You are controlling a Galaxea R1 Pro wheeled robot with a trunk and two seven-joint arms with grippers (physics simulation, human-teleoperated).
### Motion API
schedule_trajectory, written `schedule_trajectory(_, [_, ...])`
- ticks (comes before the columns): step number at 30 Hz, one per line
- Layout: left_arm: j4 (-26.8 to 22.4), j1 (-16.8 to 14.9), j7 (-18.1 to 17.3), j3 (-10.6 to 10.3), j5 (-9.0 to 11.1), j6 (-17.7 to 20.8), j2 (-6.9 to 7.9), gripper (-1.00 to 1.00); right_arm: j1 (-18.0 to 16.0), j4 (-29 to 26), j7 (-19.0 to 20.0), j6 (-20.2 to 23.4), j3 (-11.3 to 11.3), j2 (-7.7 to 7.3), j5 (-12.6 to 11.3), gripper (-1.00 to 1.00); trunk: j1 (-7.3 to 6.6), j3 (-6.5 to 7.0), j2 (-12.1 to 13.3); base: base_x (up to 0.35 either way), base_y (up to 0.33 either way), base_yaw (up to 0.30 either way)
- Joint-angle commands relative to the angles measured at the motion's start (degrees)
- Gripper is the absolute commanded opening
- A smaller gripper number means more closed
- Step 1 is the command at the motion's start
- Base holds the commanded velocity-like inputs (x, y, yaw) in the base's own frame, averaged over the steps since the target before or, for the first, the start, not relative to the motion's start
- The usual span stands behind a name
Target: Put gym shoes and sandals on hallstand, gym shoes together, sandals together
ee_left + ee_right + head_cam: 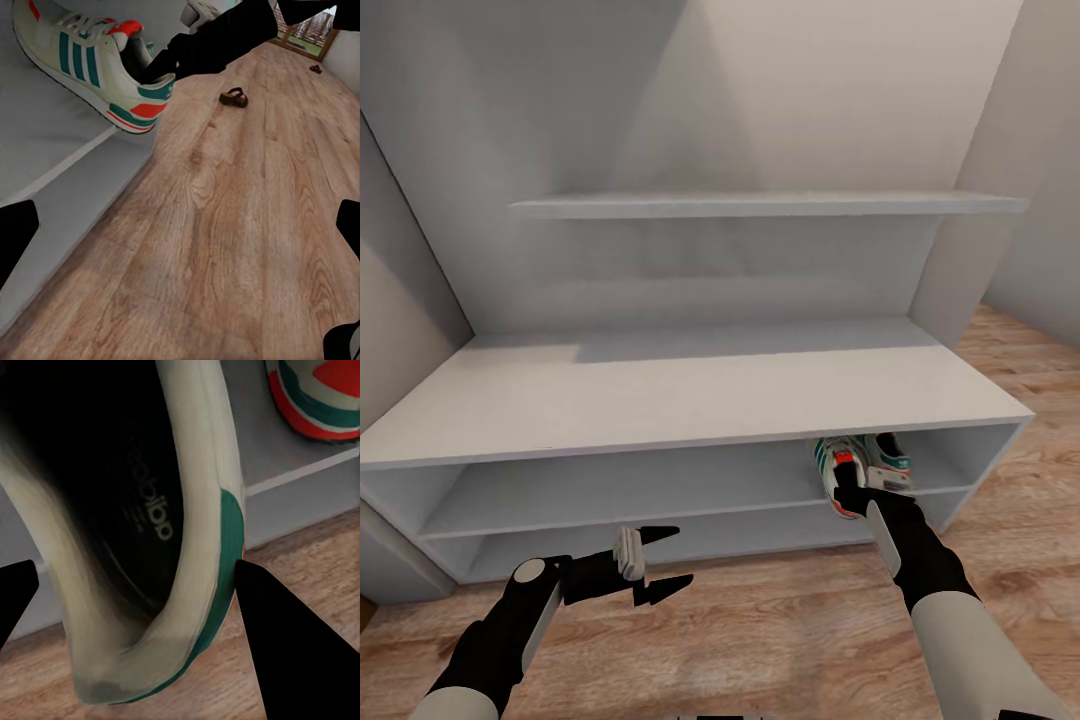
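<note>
Gym shoe (842,478), clamped at the heel collar by the right gripper (852,492), should be slid fully onto the hallstand (690,385) shelf beside its mate (890,455) before release; left gripper (660,565) is held apart, empty.

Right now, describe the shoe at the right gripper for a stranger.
On the hallstand, go to the upper opening's right end. Two shoes sit there; take the left shoe, heel over the edge in the right gripper, unlike the other shoe.

The right hand (847,492) grips a cream-white lace-up sneaker with green stripes (838,470) at the pale grey hallstand's (660,395) upper shelf opening, a second matching sneaker (890,458) just beyond it. The left hand (665,562) hangs spread over the light brown wood-plank floor (780,620).
</note>
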Motion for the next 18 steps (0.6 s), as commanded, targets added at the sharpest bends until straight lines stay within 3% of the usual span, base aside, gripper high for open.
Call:
schedule_trajectory(1, [0.00,-0.03,-0.14,0.06,-0.07,-0.35,-0.01,1.00,-0.02,-0.07,-0.39,0.22,0.05,-0.01,-0.54,-1.00,0.00,-0.05,-0.02,0.042,0.000,0.000])
schedule_trajectory(7, [0.00,-0.03,-0.14,0.06,-0.07,-0.35,-0.01,1.00,-0.02,-0.03,-0.39,0.22,-0.03,-0.01,-0.58,-1.00,0.00,-0.05,-0.02,0.021,0.000,0.000])
schedule_trajectory(14, [0.06,-0.03,-0.14,0.01,-0.09,-0.34,-0.13,1.00,-0.02,-0.02,-0.39,0.22,-0.03,-0.01,-0.59,-1.00,0.00,-0.05,-0.02,0.149,0.000,0.000])
schedule_trajectory(18, [0.79,0.02,-0.14,-0.51,-0.14,-0.35,-1.35,1.00,-0.02,-0.02,-0.39,0.22,-0.03,-0.07,-0.59,-1.00,0.00,-0.05,-0.02,0.014,0.000,0.000])
